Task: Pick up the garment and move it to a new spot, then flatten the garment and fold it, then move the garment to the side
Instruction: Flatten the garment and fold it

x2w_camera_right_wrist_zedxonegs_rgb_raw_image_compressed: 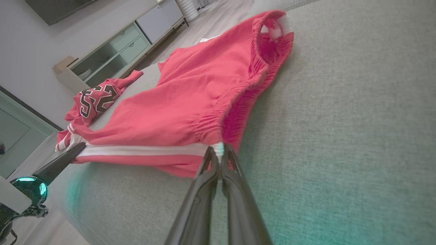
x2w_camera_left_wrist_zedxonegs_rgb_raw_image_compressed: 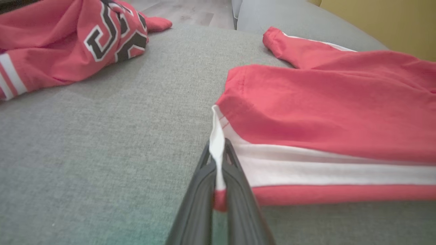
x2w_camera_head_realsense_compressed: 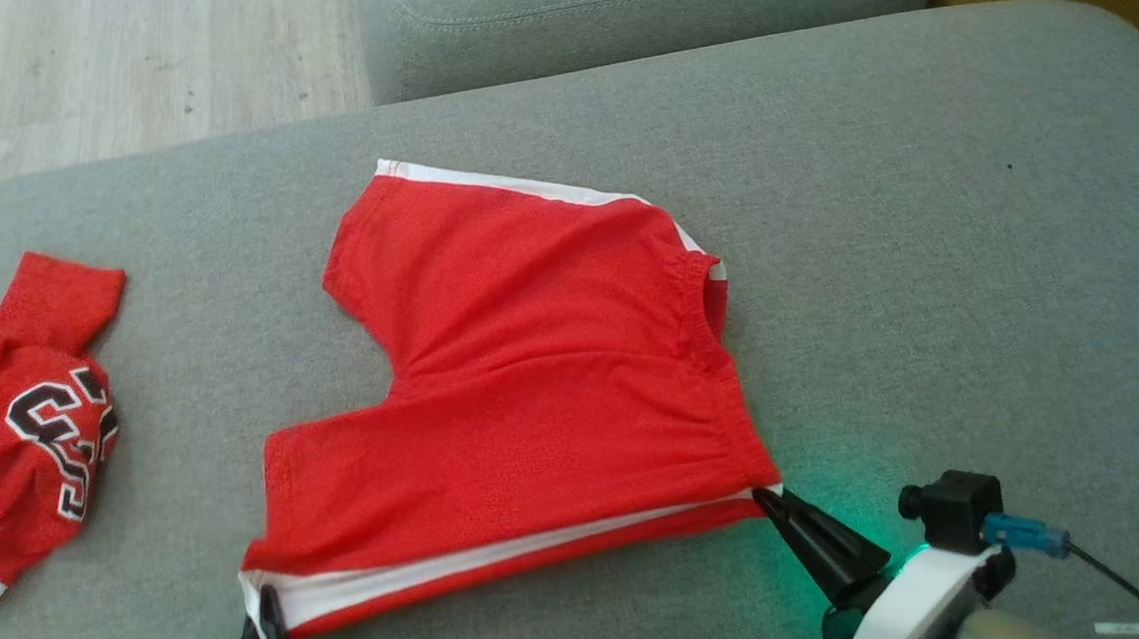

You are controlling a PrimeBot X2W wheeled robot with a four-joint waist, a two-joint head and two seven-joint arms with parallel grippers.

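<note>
The garment (x2w_camera_head_realsense_compressed: 534,382) is a pair of red shorts with white side stripes, spread mostly flat on the grey cushion (x2w_camera_head_realsense_compressed: 924,234), waistband to the right. My left gripper (x2w_camera_head_realsense_compressed: 268,596) is shut on the near leg-hem corner, pinching the white stripe (x2w_camera_left_wrist_zedxonegs_rgb_raw_image_compressed: 217,143). At the near waistband corner my right gripper (x2w_camera_head_realsense_compressed: 767,496) is shut on the fabric (x2w_camera_right_wrist_zedxonegs_rgb_raw_image_compressed: 219,149). In the right wrist view the left gripper (x2w_camera_right_wrist_zedxonegs_rgb_raw_image_compressed: 80,148) holds the far end of the same striped edge. The shorts (x2w_camera_left_wrist_zedxonegs_rgb_raw_image_compressed: 323,109) lie to the right in the left wrist view, and the waistband (x2w_camera_right_wrist_zedxonegs_rgb_raw_image_compressed: 259,64) gapes open.
A red jersey (x2w_camera_head_realsense_compressed: 16,438) with black-and-white numbers lies crumpled at the cushion's left edge, also seen as the jersey (x2w_camera_left_wrist_zedxonegs_rgb_raw_image_compressed: 68,41) and the jersey (x2w_camera_right_wrist_zedxonegs_rgb_raw_image_compressed: 95,98). Another grey cushion (x2w_camera_head_realsense_compressed: 638,4) and wood floor (x2w_camera_head_realsense_compressed: 111,71) lie beyond. A cabinet (x2w_camera_right_wrist_zedxonegs_rgb_raw_image_compressed: 112,51) stands against the wall.
</note>
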